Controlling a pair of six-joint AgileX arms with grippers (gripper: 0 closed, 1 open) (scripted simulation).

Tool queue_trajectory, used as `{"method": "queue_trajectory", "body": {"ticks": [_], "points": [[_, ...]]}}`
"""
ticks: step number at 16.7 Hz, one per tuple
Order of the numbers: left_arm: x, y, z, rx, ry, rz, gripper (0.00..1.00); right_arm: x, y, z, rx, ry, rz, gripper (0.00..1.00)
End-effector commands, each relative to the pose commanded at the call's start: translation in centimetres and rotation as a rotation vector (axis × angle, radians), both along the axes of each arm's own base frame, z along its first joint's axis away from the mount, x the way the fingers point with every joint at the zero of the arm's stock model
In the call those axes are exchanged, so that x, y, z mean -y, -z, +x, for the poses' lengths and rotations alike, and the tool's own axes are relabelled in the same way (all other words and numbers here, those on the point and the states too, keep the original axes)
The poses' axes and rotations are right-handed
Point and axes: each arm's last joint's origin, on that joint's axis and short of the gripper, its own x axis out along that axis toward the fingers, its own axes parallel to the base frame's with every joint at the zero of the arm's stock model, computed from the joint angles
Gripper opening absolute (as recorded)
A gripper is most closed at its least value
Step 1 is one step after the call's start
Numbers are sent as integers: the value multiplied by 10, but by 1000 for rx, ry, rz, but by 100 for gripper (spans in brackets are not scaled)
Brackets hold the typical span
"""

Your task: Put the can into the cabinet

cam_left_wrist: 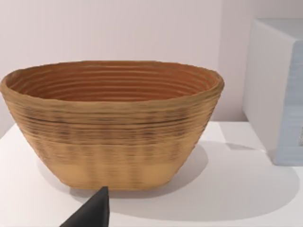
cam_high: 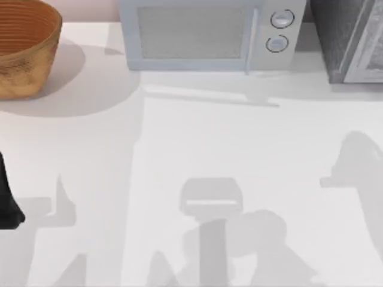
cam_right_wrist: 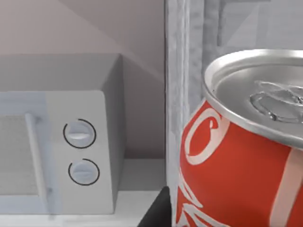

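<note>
Bright, even light; soft grey shadows

White table [cam_high: 197,137] crossed by soft grey shadows, pale pinkish wall [cam_left_wrist: 118,28] behind it.

The can [cam_right_wrist: 236,156] fills the lower right of the right wrist view: red with white curling markings and a silver top with its pull tab, standing upright. Just behind it rises the cabinet [cam_high: 344,39], dark grey and speckled with a paler framed door, at the top view's upper right corner.
</note>
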Motion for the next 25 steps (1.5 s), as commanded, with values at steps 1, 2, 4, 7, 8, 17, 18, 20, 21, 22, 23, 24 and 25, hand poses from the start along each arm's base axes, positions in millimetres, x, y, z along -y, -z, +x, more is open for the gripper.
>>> {"method": "queue_trajectory", "body": {"ticks": [1,2,4,7,8,17,18,20,21,22,23,24,25], "points": [[0,0,0,0,0,0,100,5,4,-4,-10,7,-5,0],[0,0,0,0,0,0,100,8,8,-8,-16,15,-8,0],[0,0,0,0,0,0,100,15,13,-17,-11,28,-6,0],[0,0,0,0,0,0,100,25,19,-34,19,43,0,0],[0,0,0,0,0,0,100,28,23,-39,24,45,-1,0],[0,0,0,0,0,0,100,35,46,-49,-5,16,-16,0],[0,0,0,0,0,0,100,35,45,-49,-5,14,-14,0],[0,0,0,0,0,0,100,35,43,-49,-5,14,-14,0],[0,0,0,0,0,0,100,35,39,-49,-6,14,-14,0],[0,0,0,0,0,0,100,35,32,-49,-8,13,-15,0],[0,0,0,0,0,0,100,34,23,-49,-9,12,-15,0],[0,0,0,0,0,0,100,34,12,-49,-10,10,-15,0],[0,0,0,0,0,0,100,33,1,-49,-11,9,-15,0]]}}
